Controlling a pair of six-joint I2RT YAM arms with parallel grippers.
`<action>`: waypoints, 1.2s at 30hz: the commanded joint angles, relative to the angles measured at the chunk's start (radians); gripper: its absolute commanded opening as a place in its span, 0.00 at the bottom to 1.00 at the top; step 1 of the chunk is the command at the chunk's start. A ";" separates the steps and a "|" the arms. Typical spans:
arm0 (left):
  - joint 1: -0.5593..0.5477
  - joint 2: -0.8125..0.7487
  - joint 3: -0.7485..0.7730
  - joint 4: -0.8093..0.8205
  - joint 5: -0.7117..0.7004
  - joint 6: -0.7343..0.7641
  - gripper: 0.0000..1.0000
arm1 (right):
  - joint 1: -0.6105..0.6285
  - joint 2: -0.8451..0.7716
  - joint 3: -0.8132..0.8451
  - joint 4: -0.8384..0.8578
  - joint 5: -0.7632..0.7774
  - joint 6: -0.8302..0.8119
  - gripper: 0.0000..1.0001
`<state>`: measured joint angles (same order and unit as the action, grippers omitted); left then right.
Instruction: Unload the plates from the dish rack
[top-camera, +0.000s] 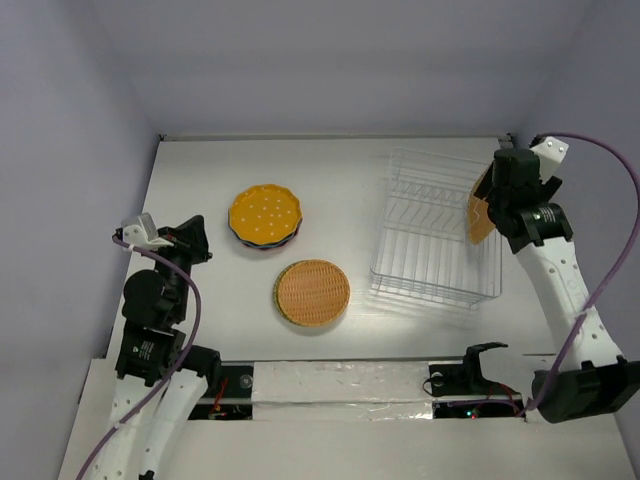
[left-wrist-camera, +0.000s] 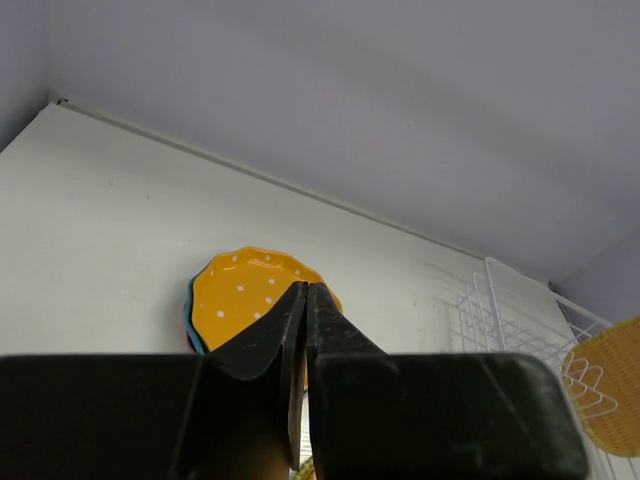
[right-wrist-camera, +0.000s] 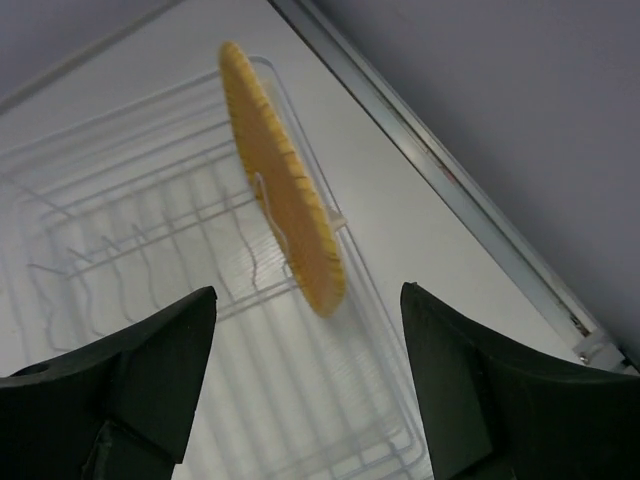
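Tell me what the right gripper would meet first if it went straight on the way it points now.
Probably the tan woven plate, standing on edge in the dish rack, ahead of the open right gripper; depth is unclear.

Left hand (left-wrist-camera: 306, 292) pinched together, right hand (right-wrist-camera: 308, 300) spread wide

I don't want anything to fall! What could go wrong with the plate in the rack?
The woven plate stands thin on its edge, leaning at the right side of the rack. The right jaws are open and not on it yet, so they might knock it over instead of pinching it. A wire seems to cross its face, so lifting might snag it and drag the rack along.
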<state>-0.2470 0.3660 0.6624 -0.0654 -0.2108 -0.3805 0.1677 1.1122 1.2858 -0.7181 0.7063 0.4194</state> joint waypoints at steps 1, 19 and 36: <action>0.003 -0.009 0.016 0.036 0.004 0.008 0.00 | -0.098 0.056 -0.003 -0.026 -0.063 -0.093 0.79; 0.003 -0.010 0.020 0.032 0.004 0.020 0.30 | -0.169 0.388 0.145 0.046 -0.157 -0.315 0.32; 0.022 0.007 0.016 0.042 0.004 0.014 0.35 | -0.169 0.259 0.372 -0.004 -0.169 -0.372 0.00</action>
<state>-0.2371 0.3645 0.6624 -0.0719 -0.2104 -0.3744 0.0059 1.4830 1.5368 -0.7753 0.5659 0.0486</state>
